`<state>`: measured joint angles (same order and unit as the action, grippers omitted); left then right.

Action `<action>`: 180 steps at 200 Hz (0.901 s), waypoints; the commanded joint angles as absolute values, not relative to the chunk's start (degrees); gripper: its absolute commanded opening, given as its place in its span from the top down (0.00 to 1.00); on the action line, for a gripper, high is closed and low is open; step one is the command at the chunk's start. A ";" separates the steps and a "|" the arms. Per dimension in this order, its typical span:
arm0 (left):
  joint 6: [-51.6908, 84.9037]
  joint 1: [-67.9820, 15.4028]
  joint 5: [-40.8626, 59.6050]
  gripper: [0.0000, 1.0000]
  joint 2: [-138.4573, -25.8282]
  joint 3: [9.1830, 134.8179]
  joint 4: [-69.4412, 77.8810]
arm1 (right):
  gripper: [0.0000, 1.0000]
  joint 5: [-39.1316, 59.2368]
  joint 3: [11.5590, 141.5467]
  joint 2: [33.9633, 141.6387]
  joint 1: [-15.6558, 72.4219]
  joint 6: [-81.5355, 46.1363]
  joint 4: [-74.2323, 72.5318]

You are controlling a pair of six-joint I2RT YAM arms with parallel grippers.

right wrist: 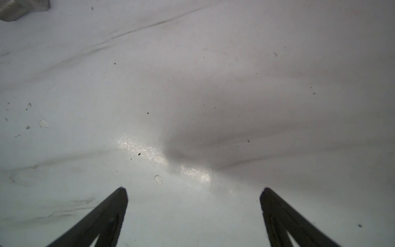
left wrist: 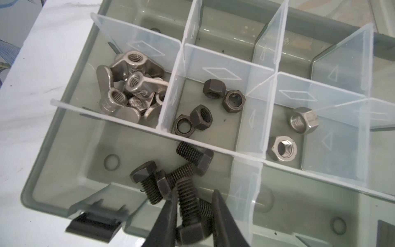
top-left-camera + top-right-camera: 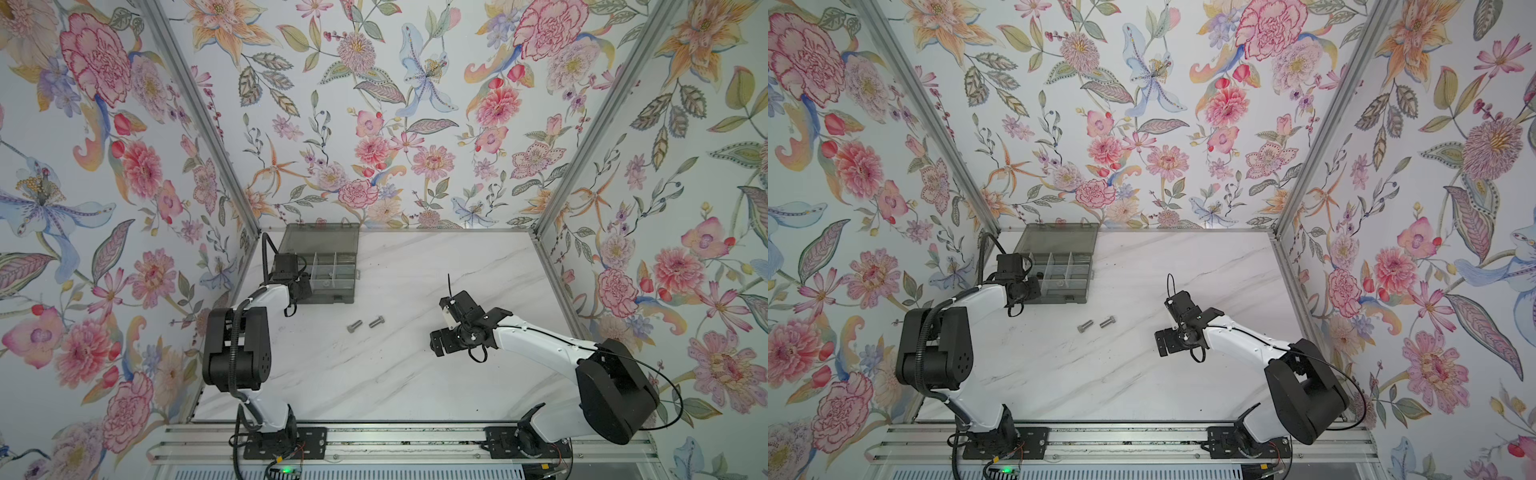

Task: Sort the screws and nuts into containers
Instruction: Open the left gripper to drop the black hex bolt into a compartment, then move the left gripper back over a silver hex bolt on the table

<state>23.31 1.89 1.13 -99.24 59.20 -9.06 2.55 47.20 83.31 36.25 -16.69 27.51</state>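
**Though nearly done, needs two more pickups**

Hovers right gripper (image 1: pixel 194 189) just above bare table (image 3: pixel 374 374), jaws wide apart, empty. Finds two silver screws (image 3: pixel 354 326) a little beyond, side by side to that gripper's left, long axes parallel, slanting near-left to far-right; probably nearer the right arm. Farther back, clamps left gripper (image 2: pixel 194 193) on a black screw (image 2: pixel 187 203) over the organiser box (image 2: pixel 42 192), above its black-screw cell (image 2: pixel 96 149).
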 commanded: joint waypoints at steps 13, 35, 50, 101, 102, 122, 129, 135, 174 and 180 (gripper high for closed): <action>22.64 2.54 1.71 0.73 -98.68 59.96 -8.00 | 0.01 2.46 47.81 83.70 36.39 -15.94 28.56; 22.52 2.55 2.27 0.65 -97.41 59.61 -8.04 | 0.01 2.55 47.77 83.75 36.38 -16.08 28.48; 22.58 2.55 2.52 0.58 -95.70 58.80 -7.41 | 0.01 2.55 47.72 83.70 36.38 -16.15 28.57; 21.50 1.90 8.70 0.51 -90.07 56.05 -6.43 | 0.01 2.57 47.32 82.70 36.47 -16.22 28.56; 21.43 1.87 8.79 0.50 -90.04 55.84 -6.38 | 0.01 2.51 47.35 82.70 36.47 -16.24 28.56; 20.80 0.45 13.02 0.47 -84.66 52.39 -3.75 | 0.01 2.62 47.37 82.53 36.47 -16.39 28.56; 20.91 -0.45 13.99 0.45 -83.33 50.99 -2.73 | 0.01 2.56 47.54 82.58 36.47 -16.36 28.57; 20.79 -1.48 14.12 0.43 -82.27 49.85 -1.96 | 0.01 2.67 47.64 82.59 36.46 -16.36 28.56; 18.11 -11.62 10.48 0.35 -76.08 43.31 0.38 | 0.01 3.08 48.44 82.76 36.47 -16.13 28.56; 18.38 -12.73 10.28 0.35 -75.42 42.12 0.85 | 0.01 3.25 48.56 82.79 36.43 -16.08 28.55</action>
<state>20.25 -8.45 10.74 -78.19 46.02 -1.32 2.59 47.22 83.26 36.25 -16.71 27.51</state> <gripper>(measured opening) 0.643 0.992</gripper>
